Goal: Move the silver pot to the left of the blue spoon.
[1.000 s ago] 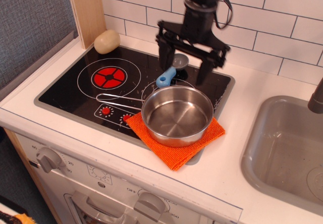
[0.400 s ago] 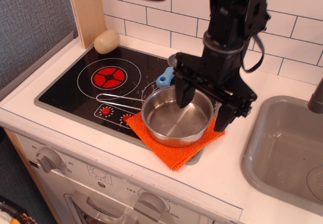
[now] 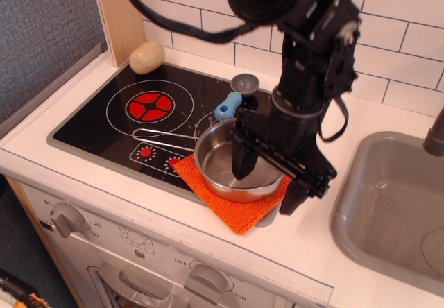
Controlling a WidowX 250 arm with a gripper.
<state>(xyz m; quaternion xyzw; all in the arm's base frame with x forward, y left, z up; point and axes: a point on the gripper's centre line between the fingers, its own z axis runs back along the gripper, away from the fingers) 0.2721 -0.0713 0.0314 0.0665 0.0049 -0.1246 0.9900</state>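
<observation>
White counter [image 3: 333, 249] under glossy subway tiles [image 3: 402, 16], black glass hob [image 3: 118, 117] near the left edge. Shiny round silver pot [image 3: 218, 166] on a nubbly orange cloth [image 3: 229, 207] at the hob's front right corner, chunky blue spoon [image 3: 232, 100] just behind. Black gripper [image 3: 267, 176] spread wide, straddling the pot's right rim.

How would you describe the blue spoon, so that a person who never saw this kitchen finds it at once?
Find the black stovetop beside the tiled wall. Near its back edge, just behind the silver pot, lies the blue spoon. It alone has a chunky light-blue handle and a small round grey bowl.
</observation>
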